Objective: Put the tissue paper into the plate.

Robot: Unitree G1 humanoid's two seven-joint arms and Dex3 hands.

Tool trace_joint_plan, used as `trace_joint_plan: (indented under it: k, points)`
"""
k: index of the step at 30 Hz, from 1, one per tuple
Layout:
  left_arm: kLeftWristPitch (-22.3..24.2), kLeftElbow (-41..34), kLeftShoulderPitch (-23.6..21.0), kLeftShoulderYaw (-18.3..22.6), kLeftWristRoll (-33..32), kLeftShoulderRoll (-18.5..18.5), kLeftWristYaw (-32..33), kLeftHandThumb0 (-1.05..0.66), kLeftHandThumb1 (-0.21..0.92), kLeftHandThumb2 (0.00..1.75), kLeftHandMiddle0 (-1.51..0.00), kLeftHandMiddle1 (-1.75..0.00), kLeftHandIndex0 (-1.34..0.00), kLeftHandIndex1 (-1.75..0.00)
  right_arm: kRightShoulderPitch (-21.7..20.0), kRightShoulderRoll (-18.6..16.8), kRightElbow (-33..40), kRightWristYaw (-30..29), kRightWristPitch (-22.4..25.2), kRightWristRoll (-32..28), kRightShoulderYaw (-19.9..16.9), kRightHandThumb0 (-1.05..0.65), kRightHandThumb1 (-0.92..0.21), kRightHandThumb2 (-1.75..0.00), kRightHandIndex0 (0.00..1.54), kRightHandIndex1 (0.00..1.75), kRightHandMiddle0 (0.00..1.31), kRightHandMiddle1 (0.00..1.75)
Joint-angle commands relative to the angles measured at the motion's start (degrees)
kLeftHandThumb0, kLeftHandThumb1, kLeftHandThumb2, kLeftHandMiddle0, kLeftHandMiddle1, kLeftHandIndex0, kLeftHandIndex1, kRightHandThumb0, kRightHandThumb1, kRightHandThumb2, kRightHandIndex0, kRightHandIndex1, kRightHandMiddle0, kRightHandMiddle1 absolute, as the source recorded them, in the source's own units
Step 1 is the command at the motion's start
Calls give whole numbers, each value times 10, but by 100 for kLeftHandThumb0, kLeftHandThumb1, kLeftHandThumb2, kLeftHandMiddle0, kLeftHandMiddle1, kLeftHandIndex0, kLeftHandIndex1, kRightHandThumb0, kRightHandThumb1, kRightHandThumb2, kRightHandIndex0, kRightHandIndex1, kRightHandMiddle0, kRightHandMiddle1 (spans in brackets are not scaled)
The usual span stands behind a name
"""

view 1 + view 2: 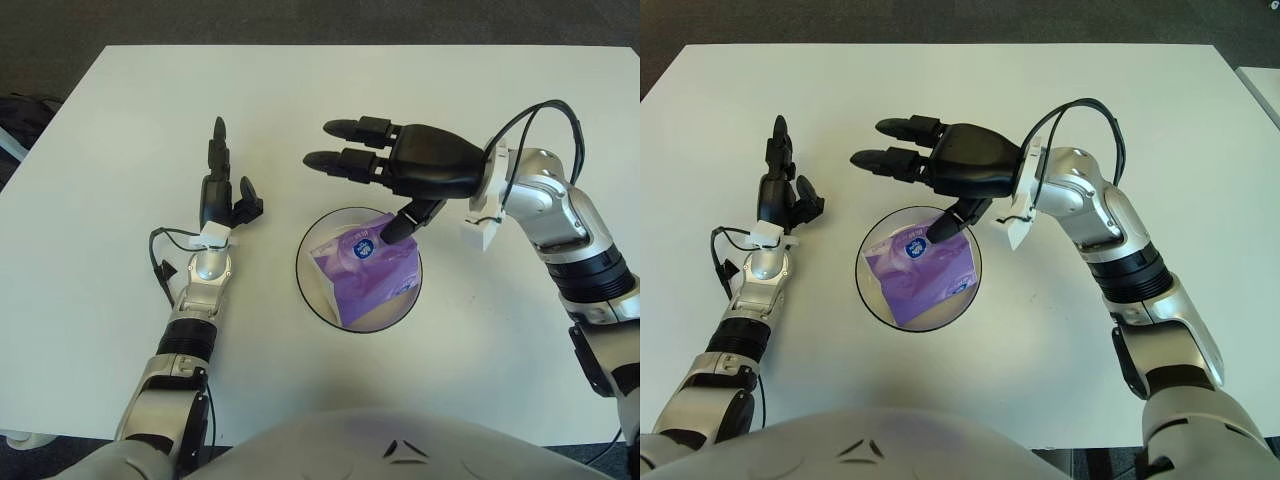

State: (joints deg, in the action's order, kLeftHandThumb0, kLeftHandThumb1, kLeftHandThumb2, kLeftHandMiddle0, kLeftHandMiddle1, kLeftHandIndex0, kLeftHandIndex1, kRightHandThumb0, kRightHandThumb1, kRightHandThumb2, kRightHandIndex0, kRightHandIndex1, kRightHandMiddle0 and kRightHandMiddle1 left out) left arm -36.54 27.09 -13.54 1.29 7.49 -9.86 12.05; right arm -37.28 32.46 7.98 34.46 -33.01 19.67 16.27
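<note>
A purple tissue packet (362, 267) lies inside the glass plate (308, 290) near the table's (100, 150) middle. The right hand (400, 180) hovers just above its far side, fingers spread, holding nothing; the open left hand (218, 195) shows toward the table's left.

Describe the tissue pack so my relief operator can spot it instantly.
On the white table, find the round, dark-rimmed plate near the middle. The tissue pack lies inside it, below the open right hand. It is the only purple thing here, a soft packet with blue round logos.
</note>
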Motion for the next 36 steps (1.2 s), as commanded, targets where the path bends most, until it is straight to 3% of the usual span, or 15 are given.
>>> trace_joint_plan:
  k: [1,5,8,10,14,17,20,28,36]
  points:
    - [30,82,104,-13,14,28,3,-91,92,116,-2,0,0,0,-9,-30,-12,-10,61,-45,-23,-100,-92,-83,2,1,0,0]
    - [53,51,111,-15,5,35,-2,-92,92,116,-1,0,0,0,2,-56,-3,-27,114,-59,-39,-101,-92,-83,2,1,0,0]
    - [64,45,114,-14,2,37,-3,-93,92,116,0,0,0,0,25,-79,9,-78,163,-60,-82,-101,-92,-79,2,1,0,0]
    - [70,35,118,-15,1,40,-1,-92,92,117,0,0,0,0,24,-102,-33,-128,177,-56,-108,-101,-92,-77,1,1,0,0]
    - [76,27,120,-15,-2,44,-3,-91,92,118,-1,0,-1,-1,0,-156,-132,-224,169,-55,-132,-100,-92,-73,0,0,0,0]
    - [83,11,125,-15,-8,47,-8,-90,92,119,-1,0,-2,-1,12,-209,-170,-304,137,-78,-163,-98,-92,-72,1,0,0,0]
    - [90,-1,130,-16,-9,48,-11,-90,92,119,-1,0,-3,-2,16,-235,-212,-350,108,-84,-175,-96,-92,-77,2,1,0,0]
    - [105,-28,143,-16,-4,49,-15,-89,92,120,-1,-1,-3,-4,17,-268,-314,-385,59,-142,-211,-88,-92,-97,3,1,3,2]
    - [112,-44,153,-15,-1,50,-17,-89,92,120,-2,0,0,-11,47,-290,-335,-400,56,-157,-215,-86,-92,-108,2,0,2,4]
